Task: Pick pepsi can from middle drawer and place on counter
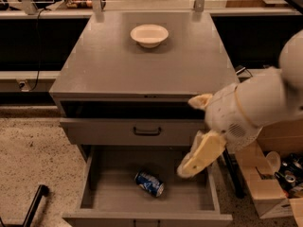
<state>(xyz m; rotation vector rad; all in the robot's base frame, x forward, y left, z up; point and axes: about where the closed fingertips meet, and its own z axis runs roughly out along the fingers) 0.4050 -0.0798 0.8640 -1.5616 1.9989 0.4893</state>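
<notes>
The pepsi can (149, 183) lies on its side on the flat bottom of the open middle drawer (113, 186), a little right of the drawer's middle. My gripper (187, 136) hangs on the cream arm that reaches in from the right. It is above the drawer's right part, up and to the right of the can and apart from it. Its fingers are spread open and hold nothing. One finger (201, 156) points down-left toward the drawer. The counter (142, 67) is the cabinet's grey top, above and behind the gripper.
A white bowl (149, 35) stands at the back middle of the counter. A shut drawer front with a black handle (147, 131) sits above the open drawer. Cardboard boxes with clutter (267, 188) stand on the floor at the right. A black bar (33, 207) is at the lower left.
</notes>
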